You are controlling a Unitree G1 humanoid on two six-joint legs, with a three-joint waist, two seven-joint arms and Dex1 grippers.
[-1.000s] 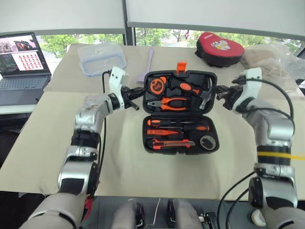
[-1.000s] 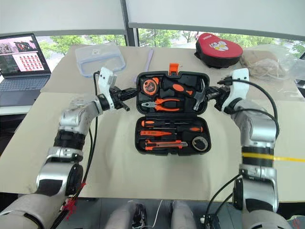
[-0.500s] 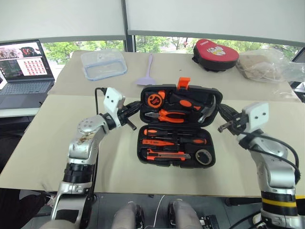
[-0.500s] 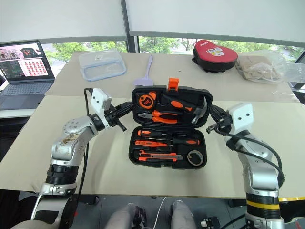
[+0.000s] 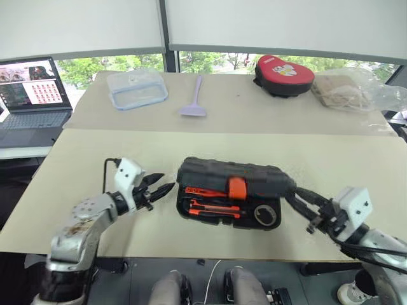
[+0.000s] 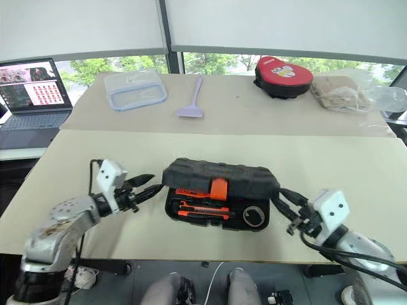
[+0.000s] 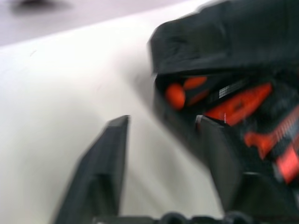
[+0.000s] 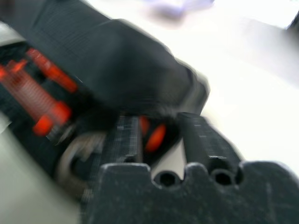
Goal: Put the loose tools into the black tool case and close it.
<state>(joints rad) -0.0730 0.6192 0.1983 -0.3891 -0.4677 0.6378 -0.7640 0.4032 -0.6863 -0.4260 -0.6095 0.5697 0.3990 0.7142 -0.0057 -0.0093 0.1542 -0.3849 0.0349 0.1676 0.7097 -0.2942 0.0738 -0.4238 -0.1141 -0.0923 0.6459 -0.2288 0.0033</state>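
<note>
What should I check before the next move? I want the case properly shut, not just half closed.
1. Lid of the black tool case fully down: not ok, it hangs partly open and tools show under its front edge.
2. Orange latch fastened: not ok, it hangs loose over the gap.
3. Tools seated in the base: cannot tell; the utility knife, tape roll, orange tester and screwdriver handle ends show inside, the rest are hidden.
4. Left gripper free: ok, open beside the case.
5. Right gripper free: ok, open, nothing held.
6. Table around the case free of stray tools: ok.

Bare table (image 5: 95, 152) flanks the black tool case (image 5: 232, 178) (lid half-lowered over it).
</note>
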